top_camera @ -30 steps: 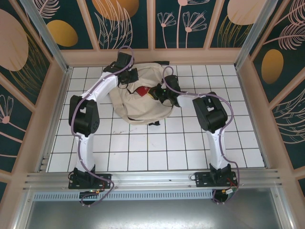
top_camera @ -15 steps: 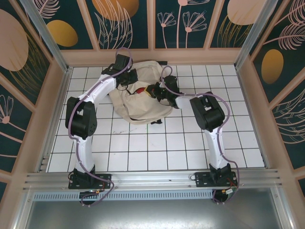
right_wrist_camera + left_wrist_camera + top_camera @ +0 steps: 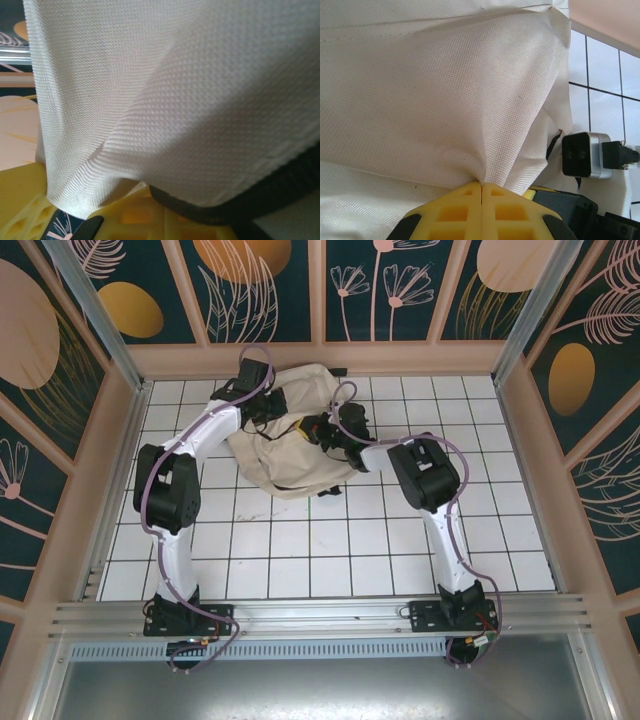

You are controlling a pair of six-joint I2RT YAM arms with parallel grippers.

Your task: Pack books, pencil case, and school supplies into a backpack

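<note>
The cream-beige backpack (image 3: 300, 465) lies crumpled at the back of the tiled table. My left gripper (image 3: 272, 408) is at its upper left. In the left wrist view the yellow fingers (image 3: 465, 210) are shut on a pinched fold of the backpack fabric (image 3: 445, 100). My right gripper (image 3: 322, 430) is at the bag's upper middle, facing the left one. In the right wrist view, cream cloth (image 3: 165, 85) with a black trimmed edge (image 3: 240, 205) drapes over its yellow fingers (image 3: 135, 215), which are closed on it. The books, pencil case and school supplies are hidden.
The white tiled table (image 3: 330, 540) spreads in front of the bag. Wooden walls (image 3: 320, 358) close in the back and both sides. The bag lies close to the back wall. The right arm's camera block (image 3: 585, 155) sits just right of the left gripper's fold.
The right gripper has drawn slightly back and left with the fabric in it. The bag has bunched up toward the back wall. The red patch in its opening is now mostly hidden.
</note>
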